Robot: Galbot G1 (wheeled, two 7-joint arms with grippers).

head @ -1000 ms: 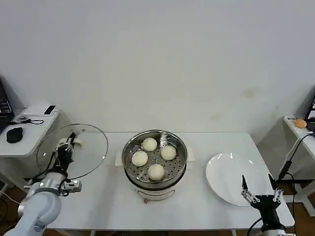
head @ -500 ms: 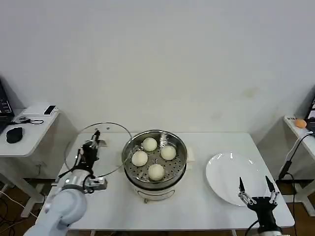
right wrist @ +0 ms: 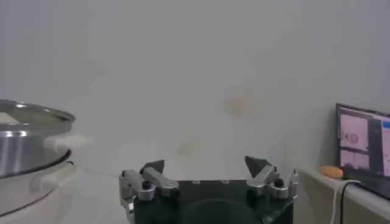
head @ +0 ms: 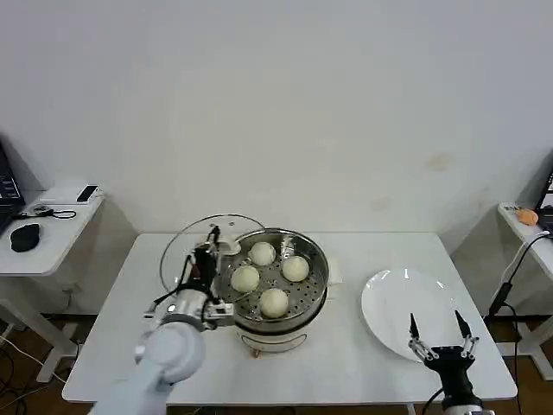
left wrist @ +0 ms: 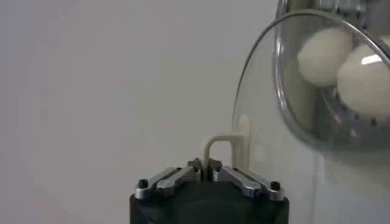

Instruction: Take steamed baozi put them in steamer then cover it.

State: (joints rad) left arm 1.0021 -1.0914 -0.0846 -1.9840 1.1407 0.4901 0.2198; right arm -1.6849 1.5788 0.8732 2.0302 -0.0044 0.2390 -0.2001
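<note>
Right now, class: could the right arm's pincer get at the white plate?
Probably yes: the right pincer hangs open at the near edge of the white plate, with nothing between them.

Four baozi; one steamer; one cover; one white plate; two tools.

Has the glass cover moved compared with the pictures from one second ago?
Yes. The left gripper has carried the cover rightward in the head view, from the table's left edge to the steamer, now overlapping its left rim.
</note>
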